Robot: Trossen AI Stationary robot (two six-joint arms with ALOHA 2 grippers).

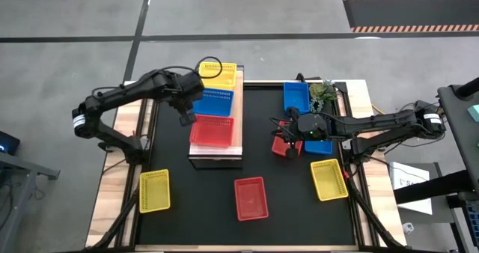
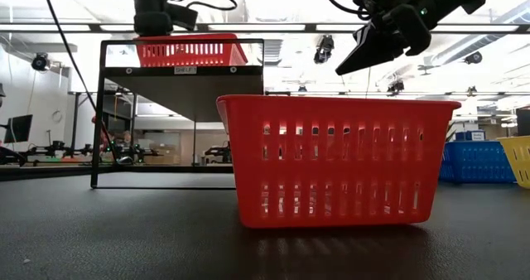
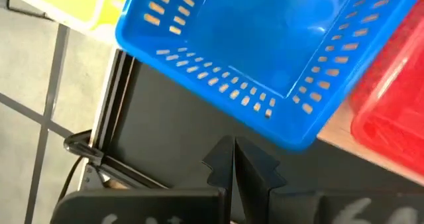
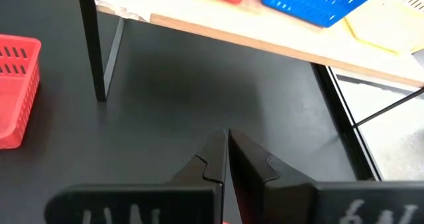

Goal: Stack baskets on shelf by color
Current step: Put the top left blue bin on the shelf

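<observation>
The shelf (image 1: 238, 137) stands left of the table's middle and carries a yellow basket (image 1: 218, 73), a blue basket (image 1: 212, 102) and a red basket (image 1: 212, 131) in a row. My left gripper (image 1: 187, 118) (image 3: 233, 156) is shut and hovers beside the shelf's left edge, close to the blue basket (image 3: 265, 45). My right gripper (image 1: 290, 150) (image 4: 227, 148) is shut and raised (image 2: 356, 58) over a red basket (image 1: 279, 143), which it partly hides. Another red basket (image 1: 251, 197) (image 2: 335, 160) rests on the table near the front.
Two blue baskets (image 1: 296, 96) (image 1: 319, 145) lie on the table's right side, beside a green plant (image 1: 323, 93). Yellow baskets sit at the near left (image 1: 154, 190) and near right (image 1: 328, 179). Bare black tabletop (image 1: 217, 186) lies between the shelf and the near edge.
</observation>
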